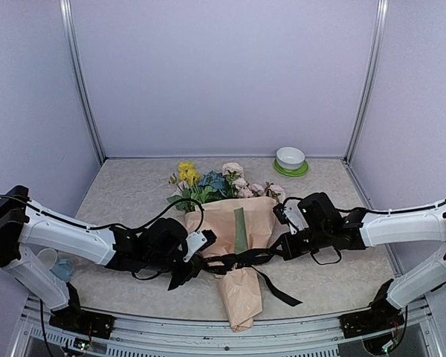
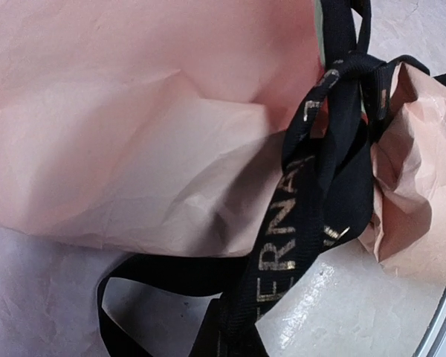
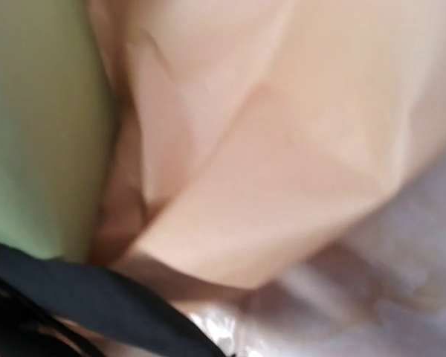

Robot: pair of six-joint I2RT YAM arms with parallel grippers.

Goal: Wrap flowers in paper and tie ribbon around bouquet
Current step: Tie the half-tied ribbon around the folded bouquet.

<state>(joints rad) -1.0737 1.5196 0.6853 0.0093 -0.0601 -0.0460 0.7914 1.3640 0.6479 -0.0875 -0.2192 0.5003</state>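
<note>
arms stretched inward, left tool and right tool pinching the ribbon.

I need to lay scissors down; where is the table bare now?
Free: the far-left corner, between the left wall and the flowers; and the near-right patch, between the ribbon tail and the right arm. Crowded: the middle around the bouquet, and by the white bowl.

Peach-tan paper cone with sage-green strip lies flat at centre frame, narrow end toward bottom edge. Pink, blue and yellow artificial flowers protrude from its upper end. Flat black gold-lettered ribbon loops around its cinched waist, one tail trailing lower right
</note>
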